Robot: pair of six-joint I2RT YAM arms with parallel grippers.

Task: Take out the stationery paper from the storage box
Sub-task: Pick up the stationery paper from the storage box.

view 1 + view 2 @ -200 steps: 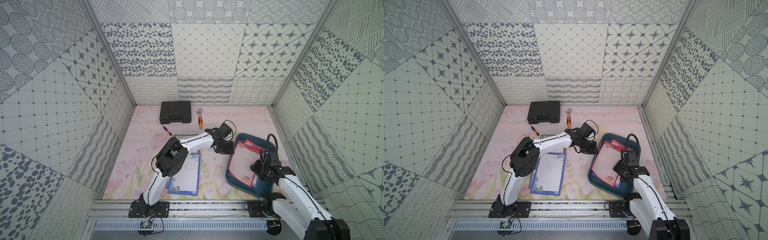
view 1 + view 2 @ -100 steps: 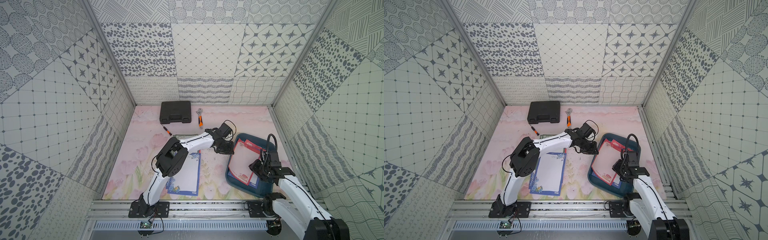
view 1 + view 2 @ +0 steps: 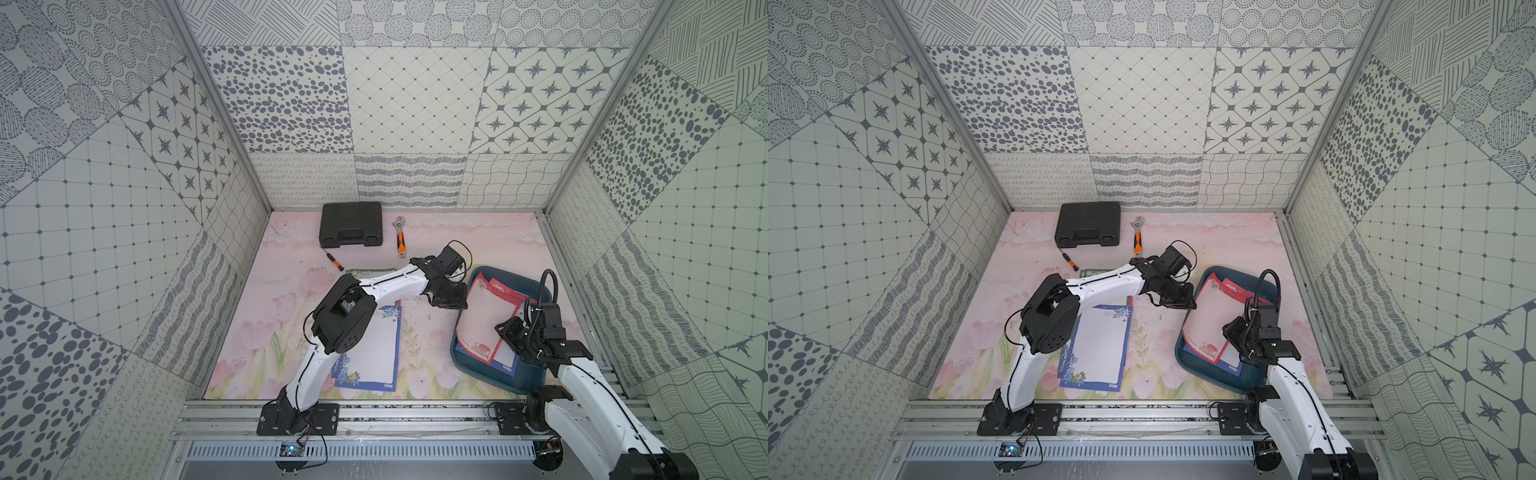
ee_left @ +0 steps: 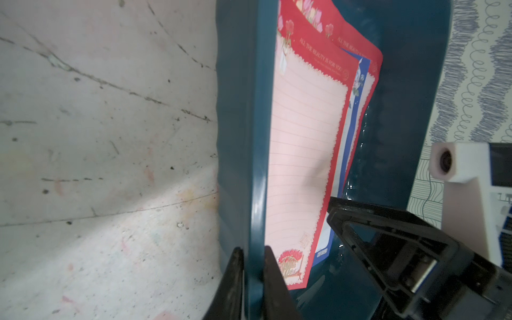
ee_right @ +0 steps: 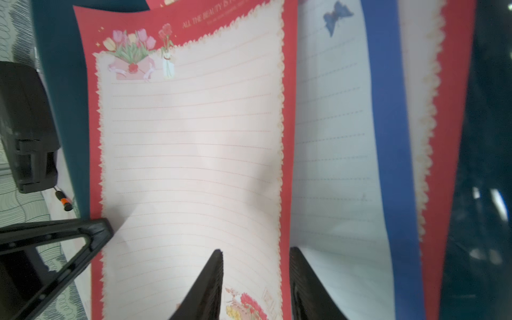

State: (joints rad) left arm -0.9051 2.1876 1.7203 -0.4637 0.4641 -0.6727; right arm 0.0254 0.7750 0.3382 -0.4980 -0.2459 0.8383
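The box (image 4: 249,138) I'm working over is a glossy deep blue-teal. The top sheet (image 5: 191,144) in it has a red scalloped border and a pale pink lined centre. It has pink tulips printed at one end and a red bouquet at the other. Beside it I see a blue-bordered sheet (image 5: 383,138), white and lined, with a blue butterfly. The loose sheet (image 3: 370,353) is white with blue flowers round it. The mat (image 3: 266,316) is pale pink with tulips. The case (image 3: 351,224) is black and the wrench (image 3: 400,243) has an orange-and-black handle. The walls (image 3: 415,104) carry grey dots, stars, grids and waves on off-white.
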